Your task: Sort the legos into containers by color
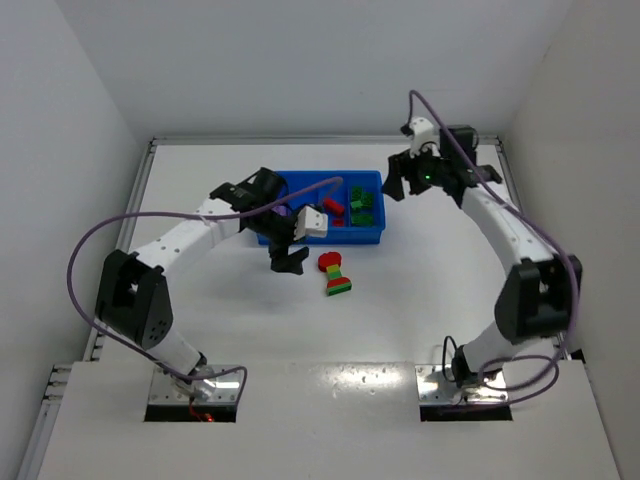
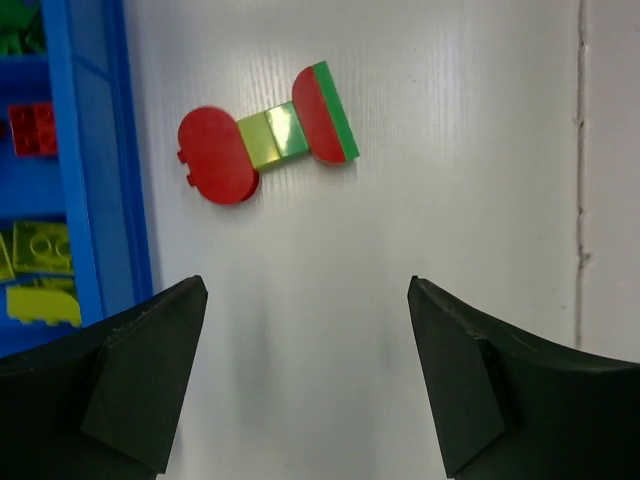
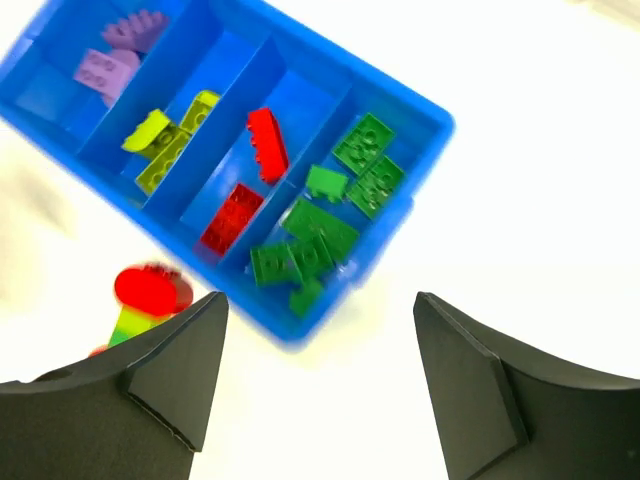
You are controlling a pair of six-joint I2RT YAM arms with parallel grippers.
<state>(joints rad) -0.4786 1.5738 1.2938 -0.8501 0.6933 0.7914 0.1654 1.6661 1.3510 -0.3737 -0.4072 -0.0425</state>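
1. Brick stack: a red rounded piece, a yellow-green middle and a red-and-green end, joined. It lies flat on the surface, just outside the near wall of the tray, and is not yet sorted.
2. Left fingers: spread wide, holding nothing, hovering above the surface.
3. Key relation: the brick stack sits ahead of the left fingers and slightly left of the middle of their gap. Its long axis runs nearly parallel to the line between the two tips. A wrist turn likely helps, so they close across the narrow middle.
4. Right fingers: also wide and empty, held over the tray's green end, farther from the stack. The left arm is nearer.
5. Sorted bricks: purple, yellow-green, red and green, one colour per compartment.
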